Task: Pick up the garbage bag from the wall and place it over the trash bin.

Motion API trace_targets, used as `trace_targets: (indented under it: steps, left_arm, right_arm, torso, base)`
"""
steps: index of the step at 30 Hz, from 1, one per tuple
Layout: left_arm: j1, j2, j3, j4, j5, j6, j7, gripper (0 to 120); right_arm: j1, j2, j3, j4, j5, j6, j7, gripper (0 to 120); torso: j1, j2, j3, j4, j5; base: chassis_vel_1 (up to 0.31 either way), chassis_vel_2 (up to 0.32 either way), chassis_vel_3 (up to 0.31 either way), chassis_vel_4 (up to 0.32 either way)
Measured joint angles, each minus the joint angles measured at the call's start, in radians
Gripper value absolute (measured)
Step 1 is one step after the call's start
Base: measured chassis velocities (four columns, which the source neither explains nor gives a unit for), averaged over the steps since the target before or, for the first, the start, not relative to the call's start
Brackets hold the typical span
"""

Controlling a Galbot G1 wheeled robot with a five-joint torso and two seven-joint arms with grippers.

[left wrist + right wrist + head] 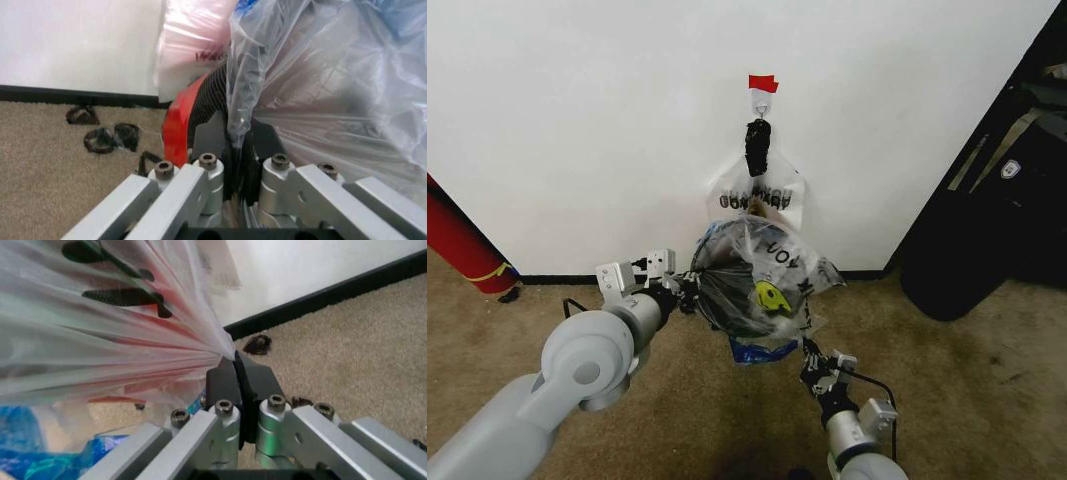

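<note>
The garbage bag [772, 265], see-through with black lettering and a yellow smiley, is stretched in front of the wall [577, 120], low above the carpet. Through it shows the dark mesh of the trash bin [722, 290]; the bin's mesh and red rim [175, 127] appear beside the plastic in the left wrist view. My left gripper [689, 291] is shut on the bag's left edge [235, 142]. My right gripper [809, 352] is shut on a pinched fold of the bag [235, 360] at the near right. I cannot tell how far the bag covers the bin.
A whitish printed bag [762, 195] tied with black hangs from a hook under red tape [763, 84]. A red cylinder [457, 245] leans at the left. A tall black bag-like object [987, 220] stands at the right. Black scraps [100, 137] lie on the carpet.
</note>
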Motion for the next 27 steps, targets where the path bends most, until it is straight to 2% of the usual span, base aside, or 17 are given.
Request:
trace_targets:
  steps: [8,10,12,14,16,18,21,22,24,27]
  left_arm:
    - [0.002,0.005,0.006,-0.002,-0.005,0.013,0.001,3]
    - [0.002,0.005,0.007,0.004,-0.001,0.014,0.001,3]
    - [0.001,0.001,0.014,0.034,0.023,0.013,-0.002,3]
    - [0.0,-0.001,0.016,0.043,0.029,0.013,-0.004,3]
    - [-0.001,-0.007,0.021,0.072,0.057,0.009,-0.011,3]
    - [-0.001,-0.01,0.023,0.091,0.081,0.005,-0.017,3]
    - [0.002,-0.018,0.025,0.131,0.115,-0.002,-0.034,3]
    - [0.002,-0.018,0.025,0.131,0.115,-0.002,-0.034,3]
    - [0.004,-0.022,0.028,0.139,0.131,-0.003,-0.036,3]
    - [0.008,-0.026,0.036,0.141,0.151,-0.003,-0.037,3]
  right_arm:
    - [0.026,0.002,-0.004,-0.03,-0.019,-0.017,0.005,0]
    - [0.02,-0.003,-0.001,-0.03,-0.026,-0.017,0.002,4]
    - [-0.016,-0.023,0.009,-0.019,-0.049,-0.016,-0.011,16]
    - [-0.026,-0.029,0.011,-0.014,-0.055,-0.015,-0.014,18]
    - [-0.066,-0.053,0.027,0.011,-0.084,-0.016,-0.021,32]
    - [-0.092,-0.071,0.038,0.029,-0.106,-0.019,-0.024,35]
    - [-0.17,-0.123,0.084,0.114,-0.134,-0.038,-0.03,50]
    - [-0.17,-0.123,0.084,0.114,-0.134,-0.038,-0.03,50]
    - [-0.198,-0.148,0.1,0.16,-0.124,-0.043,-0.033,60]
    - [-0.221,-0.175,0.108,0.231,-0.061,-0.041,-0.05,68]
  torso:
    - [0.0,0.0,0.0,0.0001,0.0]
    - [0.0,0.0,0.0,0.0001,0.0001]
    - [0.0,0.0,0.0,0.0,0.0001]
    - [0.0,0.0,0.0,0.0,0.0001]
    - [0.0,0.0,0.0,-0.0001,0.0001]
    - [0.0,0.0,0.0,-0.0001,-0.0001]
    - [0.0,0.0,0.0,0.0,-0.0001]
    - [0.0,0.0,0.0,0.0,-0.0001]
    - [0.0,0.0,0.0,-0.0001,0.0002]
    - [0.0,0.0,0.0,-0.0003,0.0]
  base:
    - [0.0,0.0,0.0,0.0]
    - [0.0,0.0,0.0,0.0]
    - [0.0,0.0,0.0,0.0]
    - [0.0,0.0,0.0,0.0]
    - [0.0,0.0,0.0,0.0]
    - [0.0,0.0,0.0,0.0]
    - [0.0,0.0,0.0,0.0]
    - [0.0,0.0,0.0,0.0]
    - [0.0,0.0,0.0,0.0]
    - [0.0,0.0,0.0,0.0]
